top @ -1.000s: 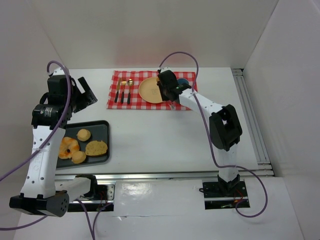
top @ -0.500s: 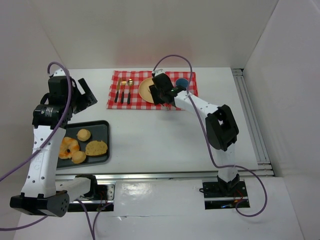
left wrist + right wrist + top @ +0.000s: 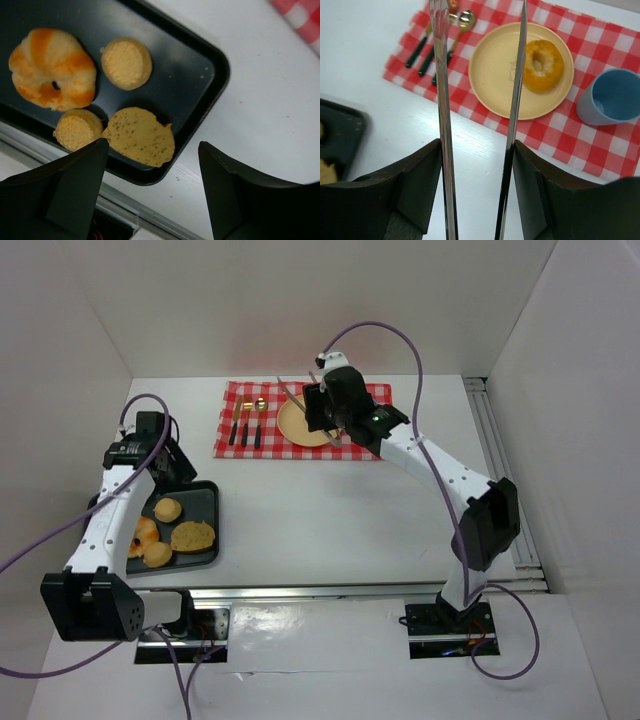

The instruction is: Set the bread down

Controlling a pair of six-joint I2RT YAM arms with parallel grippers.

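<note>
The ring-shaped bread (image 3: 552, 70) lies on the yellow plate (image 3: 490, 85), off the plate's middle, on the side nearest the blue cup (image 3: 612, 97). That cup stands just beside the plate's rim. The plate rests on a red checked cloth (image 3: 580, 145), and dark-handled cutlery (image 3: 245, 425) lies on the same cloth to the plate's left.

My right gripper (image 3: 477, 150) hangs above the plate. Its fingers are apart, each with a long metal blade (image 3: 442, 100) along its inner face. From my wrist, 1 blade crosses the plate and the other passes just left of it, with nothing caught in the gap between them. I cannot tell whether I hold the blades or they are fixed to me.

Well away from the plate, to its left and nearer my bases, a dark tray (image 3: 185, 75) sits on the white table (image 3: 330, 510). My left gripper (image 3: 152, 145) hovers over it, fingers wide apart and empty. The tray holds 1 twisted bun (image 3: 52, 67), 2 small round buns (image 3: 126, 63) and 1 flat slice (image 3: 140, 135).
</note>
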